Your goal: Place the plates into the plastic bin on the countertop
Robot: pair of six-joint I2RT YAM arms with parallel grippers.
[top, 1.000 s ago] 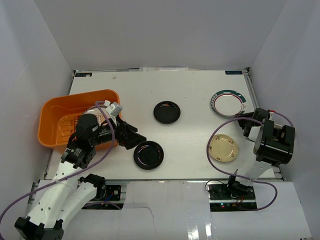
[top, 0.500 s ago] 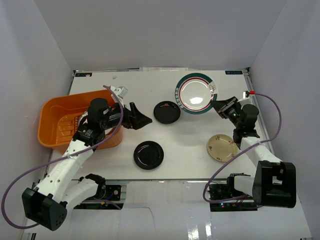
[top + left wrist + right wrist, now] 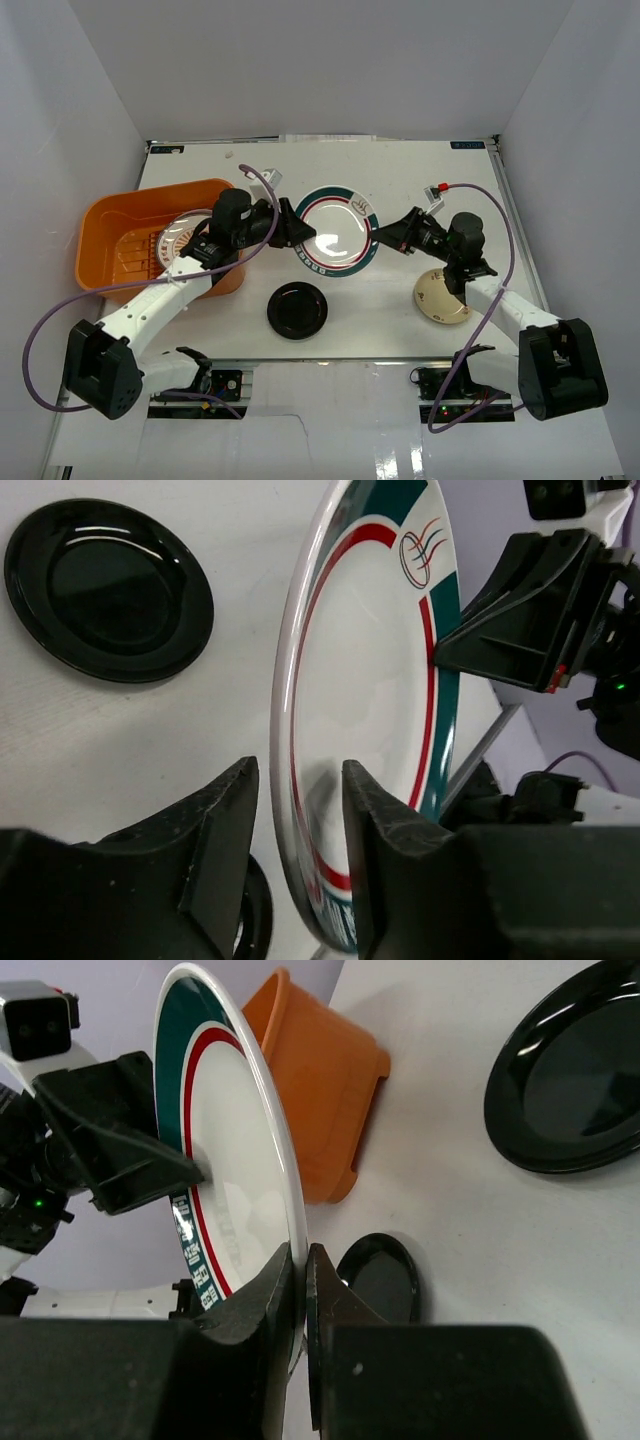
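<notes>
A white plate with a teal and red rim (image 3: 335, 230) (image 3: 360, 710) (image 3: 235, 1160) hangs tilted above the middle of the countertop (image 3: 400, 170). My right gripper (image 3: 378, 235) (image 3: 302, 1250) is shut on its right edge. My left gripper (image 3: 297, 232) (image 3: 298, 770) straddles its left edge, jaws partly closed, a gap still showing on the outer side. One black plate (image 3: 298, 310) (image 3: 385, 1280) lies near the front; another (image 3: 108, 590) (image 3: 570, 1090) lies under the held plate. A tan-gold plate (image 3: 440, 297) sits at the right. The orange plastic bin (image 3: 110, 225) (image 3: 320, 1090) stands at the left.
Inside the bin lies a white plate with an orange pattern (image 3: 185, 235). White walls enclose the countertop at the back and on both sides. Purple cables loop from both arms over the near edge.
My right arm has carried the teal-rimmed plate from the back right leftwards to the middle. My left gripper has swung right from the bin to the plate's left edge, and its jaws have narrowed.
</notes>
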